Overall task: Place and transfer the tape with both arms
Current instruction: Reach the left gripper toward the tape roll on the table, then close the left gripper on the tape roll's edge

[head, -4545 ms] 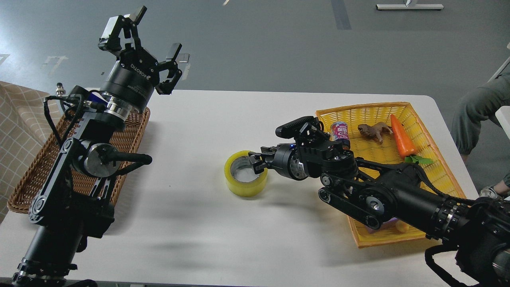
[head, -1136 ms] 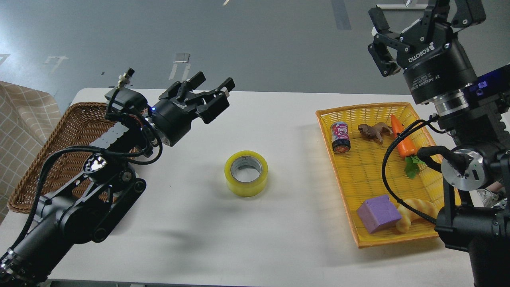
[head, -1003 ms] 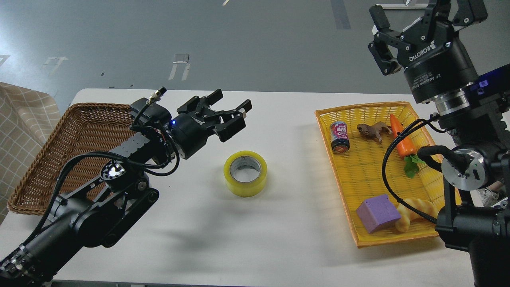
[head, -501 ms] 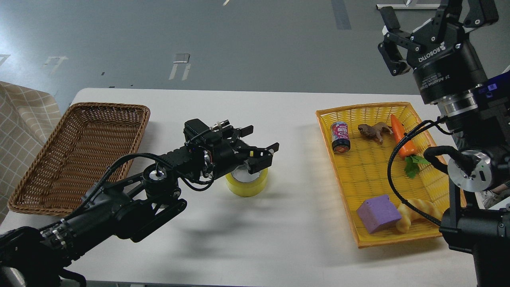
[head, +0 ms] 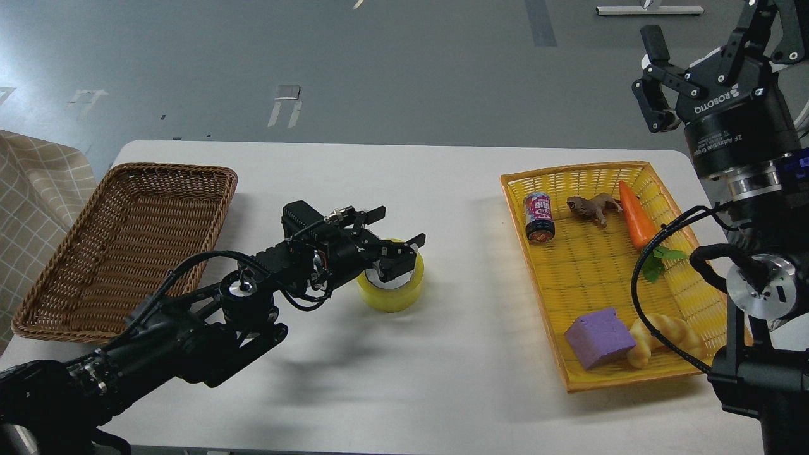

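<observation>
The tape (head: 397, 299), a yellow roll with a grey-white core, lies flat on the white table (head: 442, 366) near its middle. My left gripper (head: 402, 235) is open and low over the roll's left and top edge, with its fingers (head: 414, 242) spread across the core and covering part of it. I cannot tell whether the fingers touch the roll. My right gripper (head: 714, 31) is open and empty, raised high at the far right above the yellow basket, its upper finger cut off by the view's top edge.
An empty brown wicker basket (head: 170, 168) stands at the left. A yellow basket (head: 575, 169) at the right holds a can (head: 538, 217), a toy animal (head: 593, 206), a carrot (head: 635, 216), a purple cube (head: 599, 337) and a bread roll (head: 665, 331).
My right gripper let go of the tape and rose to the upper right. My left arm swung down from the wicker basket to the tape and has sunk lower over it.
</observation>
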{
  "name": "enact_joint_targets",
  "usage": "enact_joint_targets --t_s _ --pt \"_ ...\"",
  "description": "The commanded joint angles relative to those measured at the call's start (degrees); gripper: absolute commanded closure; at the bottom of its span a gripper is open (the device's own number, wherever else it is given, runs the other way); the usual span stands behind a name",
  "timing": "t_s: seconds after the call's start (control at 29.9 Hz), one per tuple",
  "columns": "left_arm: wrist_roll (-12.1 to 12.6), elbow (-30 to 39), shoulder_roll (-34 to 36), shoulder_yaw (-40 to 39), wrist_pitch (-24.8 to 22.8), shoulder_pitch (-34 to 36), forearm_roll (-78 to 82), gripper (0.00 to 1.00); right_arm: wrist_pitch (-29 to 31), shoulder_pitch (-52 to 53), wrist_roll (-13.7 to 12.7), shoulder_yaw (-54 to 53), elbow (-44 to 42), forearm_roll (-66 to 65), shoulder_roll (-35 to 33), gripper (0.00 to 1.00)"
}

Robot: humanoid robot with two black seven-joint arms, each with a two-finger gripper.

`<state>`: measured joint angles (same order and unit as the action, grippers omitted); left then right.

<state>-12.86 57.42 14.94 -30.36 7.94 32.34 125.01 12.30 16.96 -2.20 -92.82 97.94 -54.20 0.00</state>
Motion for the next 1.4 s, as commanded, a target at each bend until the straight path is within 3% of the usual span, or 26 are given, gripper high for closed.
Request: enact_joint_targets --t_s 0.0,0.87,0.9,0.97,1.0,1.04,1.1,1.24,1.37 --pt "-1.0 0.0 1.0 0.3 1.2 -0.6 0.0 0.03 0.0 -0.1 -0.1 0.2 0.1 0.0 0.0 0.02" --pt "-1.9 -5.6 2.5 3.5 2.3 -2.0 0.0 0.03 0.0 -2.5 -0.2 0.4 1.2 0.1 0.0 0.02" --pt "-1.9 -6.3 2.4 4.0 2.4 -2.3 0.0 0.06 0.0 -2.9 -0.2 0.5 1.2 0.0 0.0 0.02" --pt "-1.9 -8.0 2.3 4.3 2.4 -2.5 0.0 0.21 0.0 -3.6 -0.2 0.5 1.2 0.0 0.0 0.01" --pt "-2.0 -8.9 2.2 4.3 2.4 -2.5 0.0 0.34 0.0 -3.9 -0.2 0.5 1.3 0.0 0.0 0.01" --pt "-2.2 -10.6 2.1 4.3 2.4 -2.3 0.0 0.58 0.0 -4.1 -0.1 0.5 1.2 0.0 0.0 0.01" --pt "-3.6 -13.1 2.0 4.3 2.4 -2.2 0.0 0.76 0.0 -4.6 -0.2 0.4 1.2 0.1 0.0 0.01" --pt "-7.3 -14.8 2.5 4.3 2.4 -2.1 0.0 0.95 0.0 -4.7 -0.2 0.4 1.2 0.0 0.0 0.01" --pt "-7.7 -14.9 3.1 4.3 2.5 -1.9 0.0 1.0 0.0 -4.7 -0.2 0.7 1.2 0.0 0.0 0.01"
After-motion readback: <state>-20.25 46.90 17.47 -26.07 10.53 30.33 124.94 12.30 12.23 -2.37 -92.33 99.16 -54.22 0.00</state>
